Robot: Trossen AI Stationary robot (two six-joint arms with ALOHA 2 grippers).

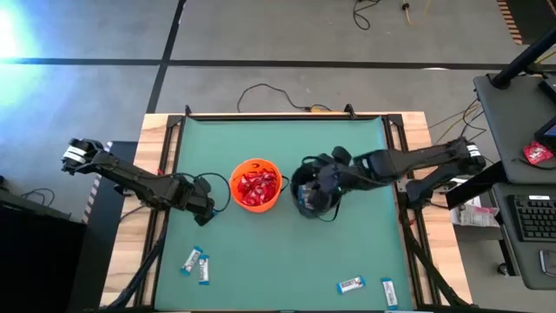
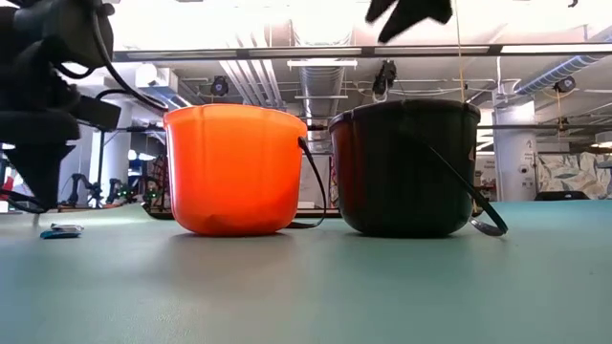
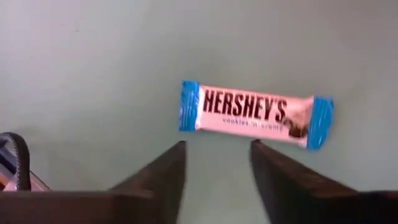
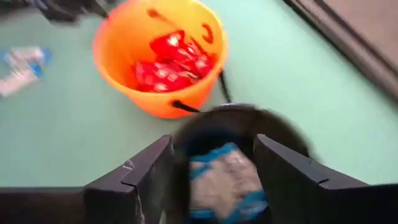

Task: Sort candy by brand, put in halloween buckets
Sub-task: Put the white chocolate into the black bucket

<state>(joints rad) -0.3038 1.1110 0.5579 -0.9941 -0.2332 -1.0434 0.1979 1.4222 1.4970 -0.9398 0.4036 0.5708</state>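
Orange bucket [image 1: 254,183] sits mid-table, filled with red packets [image 1: 255,188]; the black bucket [image 1: 311,193] stands just beside it, on the side toward the right arm.

Right gripper [image 1: 318,196] hovers directly above the black bucket's mouth. Fingers [image 4: 149,167] apart, nothing between them. Straight beneath them, inside the black bucket, lie white-and-blue bars [image 4: 226,179]. Orange bucket is beyond the fingertips in the right wrist view, red packets visible inside.

Left gripper [image 1: 206,214] is low over the green table [image 1: 278,252], just beside the orange bucket on the side away from the black one. Fingers [image 3: 163,173] spread, empty. One white-and-blue bar [image 3: 255,114] lies flat on the table just past the fingertips, crosswise to them, not touching.

Loose bars on the table: two together [image 1: 196,263] near the left gripper, toward the front edge; two more [image 1: 351,285], [image 1: 388,294] well apart from either gripper, at the front edge on the right arm's side.
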